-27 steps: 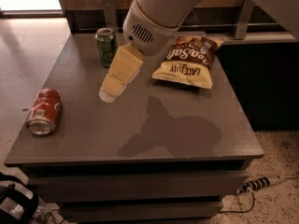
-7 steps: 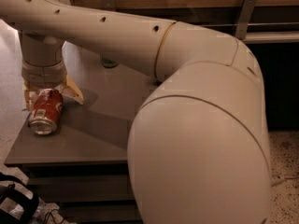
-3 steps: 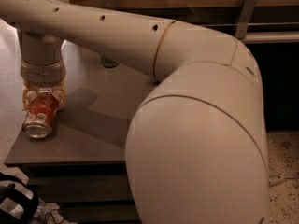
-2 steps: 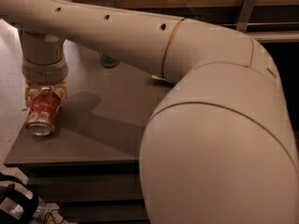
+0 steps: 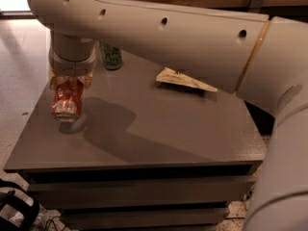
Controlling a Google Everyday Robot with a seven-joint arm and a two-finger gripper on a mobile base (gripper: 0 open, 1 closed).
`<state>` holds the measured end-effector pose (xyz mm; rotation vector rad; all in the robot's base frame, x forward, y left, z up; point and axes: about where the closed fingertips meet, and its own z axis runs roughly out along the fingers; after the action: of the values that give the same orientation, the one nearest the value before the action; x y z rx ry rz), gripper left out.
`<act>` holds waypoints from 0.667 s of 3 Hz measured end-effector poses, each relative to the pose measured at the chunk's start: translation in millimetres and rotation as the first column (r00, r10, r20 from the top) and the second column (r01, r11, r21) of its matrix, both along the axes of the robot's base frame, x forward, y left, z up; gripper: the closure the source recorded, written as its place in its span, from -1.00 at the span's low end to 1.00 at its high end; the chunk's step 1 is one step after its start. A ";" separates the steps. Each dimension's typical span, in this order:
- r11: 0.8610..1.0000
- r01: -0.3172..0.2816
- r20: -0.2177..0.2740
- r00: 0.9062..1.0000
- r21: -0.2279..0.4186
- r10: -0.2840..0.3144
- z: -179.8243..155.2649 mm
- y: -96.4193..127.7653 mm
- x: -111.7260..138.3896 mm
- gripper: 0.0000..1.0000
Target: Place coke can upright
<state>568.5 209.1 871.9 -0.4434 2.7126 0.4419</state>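
Observation:
The red coke can is held between my gripper's fingers at the left side of the grey table. The can is tilted, its silver end pointing down and toward the camera, and it hangs just above the table over its own shadow. My gripper is shut on the can, under the round wrist of my large cream arm, which spans the top of the view.
A green soda can stands upright at the back of the table, partly behind my arm. A chip bag lies at the back right, mostly hidden. The table's left and front edges are close to the can.
The coke can lay on its side on the table; my gripper came down, closed on it, and has lifted and tilted it off the surface. The view has not shifted.

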 end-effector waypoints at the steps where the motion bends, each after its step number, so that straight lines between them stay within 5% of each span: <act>1: 0.998 -0.006 0.117 0.993 0.070 -0.002 16.4 -21.7 25.3 1.00; 2: 0.990 -0.041 0.220 0.975 0.134 0.011 29.0 -37.3 43.2 1.00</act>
<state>611.7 171.8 900.9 -0.4609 2.4486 0.5497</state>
